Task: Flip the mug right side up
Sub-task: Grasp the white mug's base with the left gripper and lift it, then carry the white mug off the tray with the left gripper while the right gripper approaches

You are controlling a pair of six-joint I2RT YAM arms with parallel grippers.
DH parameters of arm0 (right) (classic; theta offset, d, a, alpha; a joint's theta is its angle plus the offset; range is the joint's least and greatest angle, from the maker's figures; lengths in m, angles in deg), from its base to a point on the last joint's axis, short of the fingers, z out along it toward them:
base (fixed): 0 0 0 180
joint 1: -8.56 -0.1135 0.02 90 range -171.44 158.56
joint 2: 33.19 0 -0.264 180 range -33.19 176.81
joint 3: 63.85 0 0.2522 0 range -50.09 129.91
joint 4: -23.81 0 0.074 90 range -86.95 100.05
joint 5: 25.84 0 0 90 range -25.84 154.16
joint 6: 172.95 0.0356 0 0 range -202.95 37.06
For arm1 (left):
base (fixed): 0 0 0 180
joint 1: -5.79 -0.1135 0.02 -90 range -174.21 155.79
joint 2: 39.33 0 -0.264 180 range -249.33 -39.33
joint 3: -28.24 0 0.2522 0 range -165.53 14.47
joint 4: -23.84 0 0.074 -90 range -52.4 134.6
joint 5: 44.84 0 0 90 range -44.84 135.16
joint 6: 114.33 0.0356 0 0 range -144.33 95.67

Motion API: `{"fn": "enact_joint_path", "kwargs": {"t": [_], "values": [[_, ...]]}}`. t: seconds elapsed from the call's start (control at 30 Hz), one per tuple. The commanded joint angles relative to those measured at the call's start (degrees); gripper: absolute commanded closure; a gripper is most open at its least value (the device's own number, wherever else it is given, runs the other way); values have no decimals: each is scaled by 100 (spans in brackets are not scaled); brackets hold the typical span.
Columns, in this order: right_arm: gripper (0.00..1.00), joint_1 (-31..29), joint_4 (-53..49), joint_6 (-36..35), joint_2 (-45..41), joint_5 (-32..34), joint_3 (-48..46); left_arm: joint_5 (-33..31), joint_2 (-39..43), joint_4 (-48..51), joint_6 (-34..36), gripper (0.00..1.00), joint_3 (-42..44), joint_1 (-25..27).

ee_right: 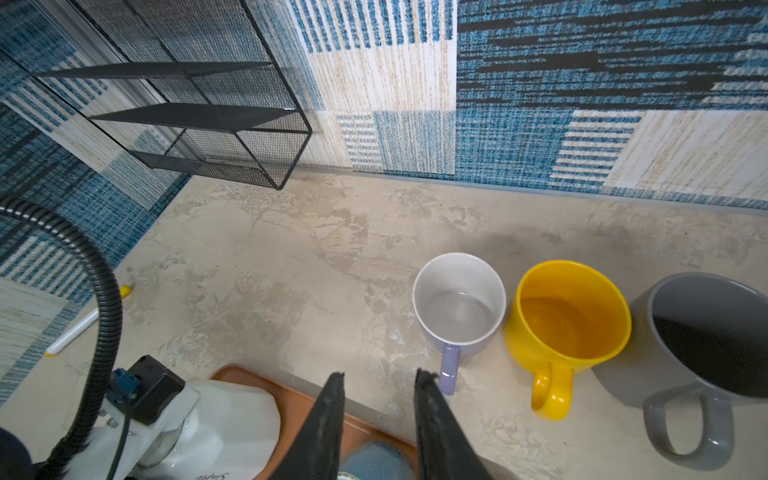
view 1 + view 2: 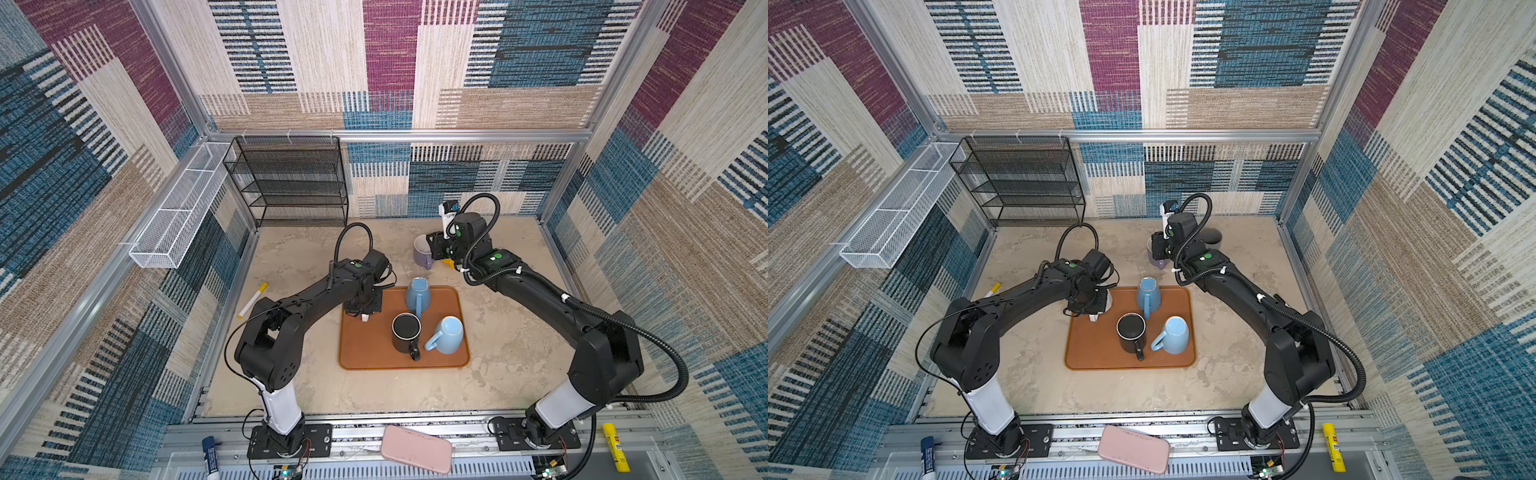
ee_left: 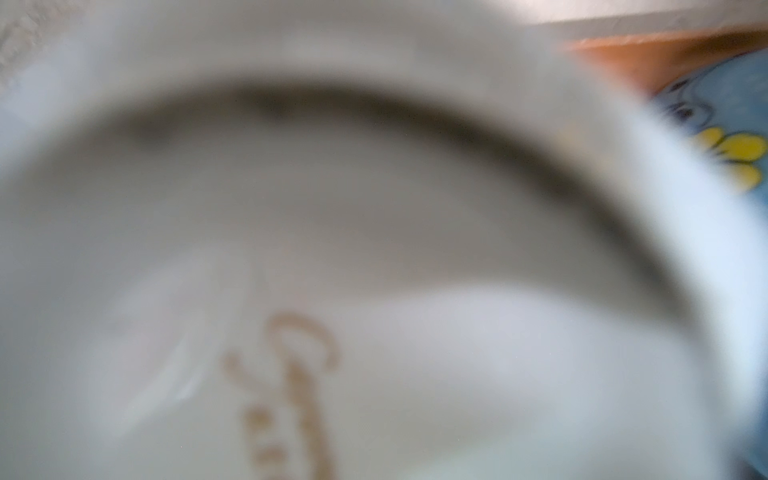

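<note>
Over tray (image 2: 399, 362) far-left corner: left gripper (image 2: 361, 311) clenched, white mug (image 3: 374, 332) against it; right gripper (image 1: 382, 374) parted, empty.

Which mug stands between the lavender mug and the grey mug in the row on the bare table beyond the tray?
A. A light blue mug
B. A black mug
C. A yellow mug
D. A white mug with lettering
C: the right wrist view shows the yellow mug standing open side up, with the lavender mug on one side and the grey mug on the other.
</note>
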Motion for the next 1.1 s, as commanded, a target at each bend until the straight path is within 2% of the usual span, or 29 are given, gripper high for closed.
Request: {"fn": "enact_joint_path", "kwargs": {"t": [0.0, 0.17, 0.57, 0.87, 1.07], "values": [[62, 3, 377, 104, -58, -153, -59, -118, 124, -147, 220, 100, -75, -45], [61, 4, 514, 182, -86, -322, -158, -15, 254, -279, 269, 100, -132, -103], [61, 3, 720, 362, -67, -707, -346, 684, 490, -693, 363, 100, -52, -307], [61, 3, 858, 476, -100, -947, -498, 1515, 893, -1443, 319, 100, 437, -572], [61, 4, 1074, 605, -121, -1368, -630, 1986, 1313, -1895, 317, 100, 717, -818]]}}
